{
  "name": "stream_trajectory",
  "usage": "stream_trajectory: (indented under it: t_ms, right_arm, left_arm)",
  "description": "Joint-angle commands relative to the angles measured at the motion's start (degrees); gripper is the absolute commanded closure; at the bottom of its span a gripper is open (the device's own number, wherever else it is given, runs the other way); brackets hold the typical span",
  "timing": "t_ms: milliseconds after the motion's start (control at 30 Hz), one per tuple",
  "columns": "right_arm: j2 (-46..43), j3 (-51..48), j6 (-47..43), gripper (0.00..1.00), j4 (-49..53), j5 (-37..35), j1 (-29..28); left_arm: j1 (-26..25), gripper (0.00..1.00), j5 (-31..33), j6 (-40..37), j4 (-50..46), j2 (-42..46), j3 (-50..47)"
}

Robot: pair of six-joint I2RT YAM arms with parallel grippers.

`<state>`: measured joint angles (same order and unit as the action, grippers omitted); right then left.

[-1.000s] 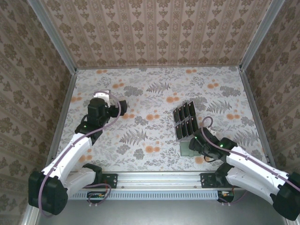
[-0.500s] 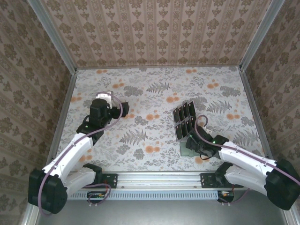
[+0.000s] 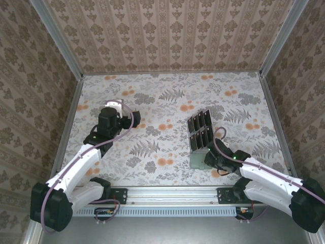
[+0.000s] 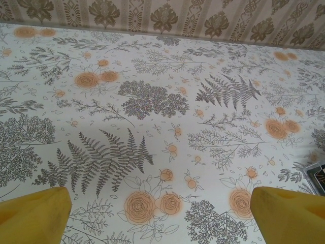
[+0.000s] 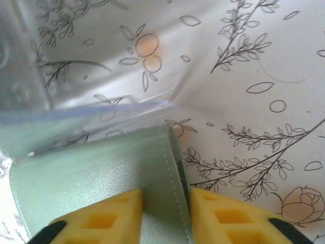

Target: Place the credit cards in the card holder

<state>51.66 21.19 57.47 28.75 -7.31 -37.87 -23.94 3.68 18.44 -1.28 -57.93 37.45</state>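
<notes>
Above the flower-printed counter (image 3: 167, 104), in the overhead view, the left end effector (image 3: 112, 105) hangs at the left side, well apart from the task's things. The right end effector (image 3: 206, 158) is low at the near right, on the sage-green card holder (image 3: 196, 161). The card holder lies flat on the counter, just in front of the clear rack (image 3: 192, 136). The black credit cards (image 3: 202, 133) stand in two rows in the rack's slots. From the left wrist, two yellow fingers (image 4: 35, 213) of the left end effector sit at the lower corners of the view, spread wide and released, with nothing but patterned counter between them. A corner of the clear rack (image 4: 316, 170), with something dark in it, shows at the right border. From the right wrist, the right end effector's yellow fingers (image 5: 101, 218) have drawn close together on either side of the card holder's stitched right-hand edge. They are closing on that narrow strip, with one finger over the green face and the other beside it above the counter. The rack's transparent wall rises just behind the card holder's far edge; whether the two touch cannot be told.
</notes>
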Motion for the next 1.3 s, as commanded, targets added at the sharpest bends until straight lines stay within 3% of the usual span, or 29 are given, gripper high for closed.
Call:
stream_trajectory:
  t_ms: [0,133,367,800,1267]
  right_arm:
    - [-2.6,-1.1,-1.1,0.83,2.4,2.8,0.1]
    - [-3.8,-0.7,-3.3,1.00,3.7,5.5,0.1]
    - [0.9,3.3,-7.2,1.00,2.1,10.4,-2.6]
    - [26.5,24.9,-10.3,1.00,-3.0,6.6,-15.7]
    - [48.0,50.5,-18.4,1.00,0.8,4.4,-17.1]
  left_arm:
    - [-0.4,0.00,-0.4,0.5,0.7,-0.4,0.1]
    - [-0.5,0.00,-0.3,0.4,0.9,-0.8,0.2]
    - [-0.7,0.00,-0.4,0.9,1.4,-1.6,0.2]
    - [-0.9,0.00,1.1,1.5,1.4,0.0,-1.5]
    - [-0.5,0.00,7.9,3.5,-2.1,4.0,-2.3]
